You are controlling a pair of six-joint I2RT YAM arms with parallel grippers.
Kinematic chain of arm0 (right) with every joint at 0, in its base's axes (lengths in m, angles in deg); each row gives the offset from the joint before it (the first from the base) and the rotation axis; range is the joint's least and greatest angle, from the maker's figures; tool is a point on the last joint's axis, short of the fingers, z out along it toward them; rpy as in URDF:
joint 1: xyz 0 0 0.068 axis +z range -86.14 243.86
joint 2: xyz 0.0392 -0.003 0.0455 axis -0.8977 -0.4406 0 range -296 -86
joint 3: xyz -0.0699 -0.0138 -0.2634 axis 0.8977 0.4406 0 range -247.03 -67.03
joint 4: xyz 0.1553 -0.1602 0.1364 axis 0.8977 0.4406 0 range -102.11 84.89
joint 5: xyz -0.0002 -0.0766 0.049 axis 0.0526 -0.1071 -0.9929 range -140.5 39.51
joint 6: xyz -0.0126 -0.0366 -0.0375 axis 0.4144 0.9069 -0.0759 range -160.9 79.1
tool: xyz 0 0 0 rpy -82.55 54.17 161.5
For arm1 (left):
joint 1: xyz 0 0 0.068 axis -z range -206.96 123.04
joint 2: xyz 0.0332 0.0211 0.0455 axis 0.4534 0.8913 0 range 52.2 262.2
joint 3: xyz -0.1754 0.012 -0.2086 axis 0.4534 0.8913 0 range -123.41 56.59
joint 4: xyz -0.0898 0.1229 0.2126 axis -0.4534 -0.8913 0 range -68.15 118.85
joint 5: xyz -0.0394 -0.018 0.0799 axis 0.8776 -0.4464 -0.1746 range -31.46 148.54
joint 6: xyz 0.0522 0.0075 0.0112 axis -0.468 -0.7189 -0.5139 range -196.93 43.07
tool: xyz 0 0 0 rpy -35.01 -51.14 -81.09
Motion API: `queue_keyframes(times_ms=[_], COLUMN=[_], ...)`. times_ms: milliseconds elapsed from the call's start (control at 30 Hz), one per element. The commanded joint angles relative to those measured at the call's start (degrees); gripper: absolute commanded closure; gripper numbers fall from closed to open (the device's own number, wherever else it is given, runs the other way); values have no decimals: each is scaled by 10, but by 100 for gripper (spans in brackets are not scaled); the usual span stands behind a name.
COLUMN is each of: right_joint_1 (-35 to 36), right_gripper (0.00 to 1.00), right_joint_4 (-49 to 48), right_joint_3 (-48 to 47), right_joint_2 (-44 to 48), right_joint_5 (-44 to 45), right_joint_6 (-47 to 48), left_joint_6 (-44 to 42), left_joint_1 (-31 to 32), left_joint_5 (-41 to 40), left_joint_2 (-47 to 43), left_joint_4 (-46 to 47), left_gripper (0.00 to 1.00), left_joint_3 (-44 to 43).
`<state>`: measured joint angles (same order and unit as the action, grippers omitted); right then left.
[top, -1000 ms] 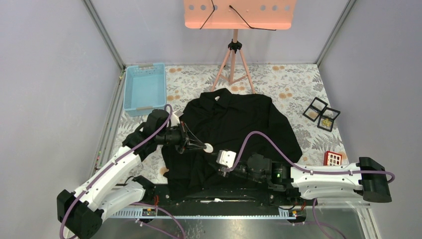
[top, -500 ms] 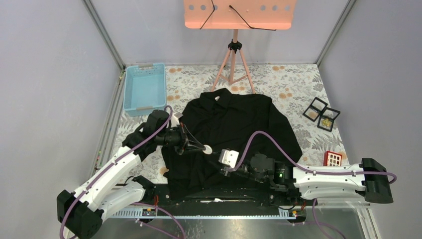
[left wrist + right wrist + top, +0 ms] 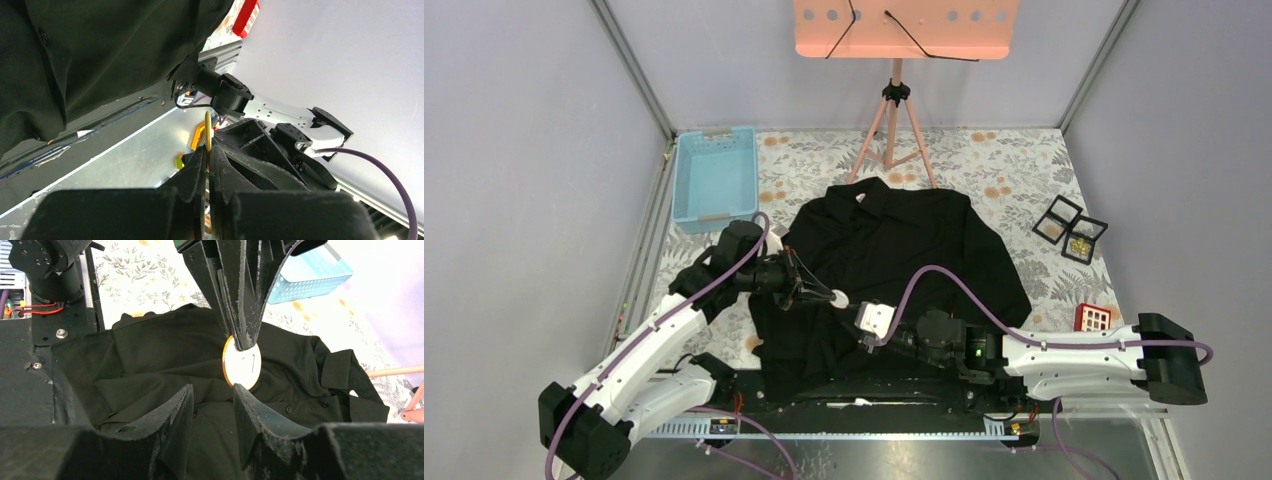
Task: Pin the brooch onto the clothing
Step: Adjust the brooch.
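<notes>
Left gripper (image 3: pixel 244 336) is clamped on the top edge of the brooch (image 3: pixel 242 368), a round white disc with a gold rim. It holds the disc on edge in the air over the lower front of the black shirt (image 3: pixel 150 355). Right gripper (image 3: pixel 212 392) has its jaws parted and grips nothing, with its fingertips just under the disc's lower edge; contact cannot be told. The shirt lies spread on the floral table (image 3: pixel 1014 160), collar to the far side, hem at the near edge, under both grippers.
</notes>
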<state>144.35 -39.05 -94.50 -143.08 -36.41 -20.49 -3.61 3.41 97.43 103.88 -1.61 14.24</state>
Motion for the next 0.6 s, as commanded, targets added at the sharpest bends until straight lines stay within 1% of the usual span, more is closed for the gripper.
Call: queue_keyframes(times_ms=[0,167,467,567], right_joint_1=[4,5,5,5], right_gripper=[58,58,60,61], right_joint_4=[-47,-41,-57,-72], right_joint_3=[-22,-27,-36,-38], right_joint_2=[0,5,-36,-49], right_joint_5=[21,14,12,32], right_joint_6=[15,19,20,24], left_joint_6=[11,10,14,16], left_joint_1=[0,0,0,0], left_joint_5=[3,-1,3,3], left_joint_2=[-10,-8,-12,-13], left_joint_4=[-4,-7,-7,-7], left_gripper=[100,100,100,100], left_joint_3=[-20,-17,-17,-17])
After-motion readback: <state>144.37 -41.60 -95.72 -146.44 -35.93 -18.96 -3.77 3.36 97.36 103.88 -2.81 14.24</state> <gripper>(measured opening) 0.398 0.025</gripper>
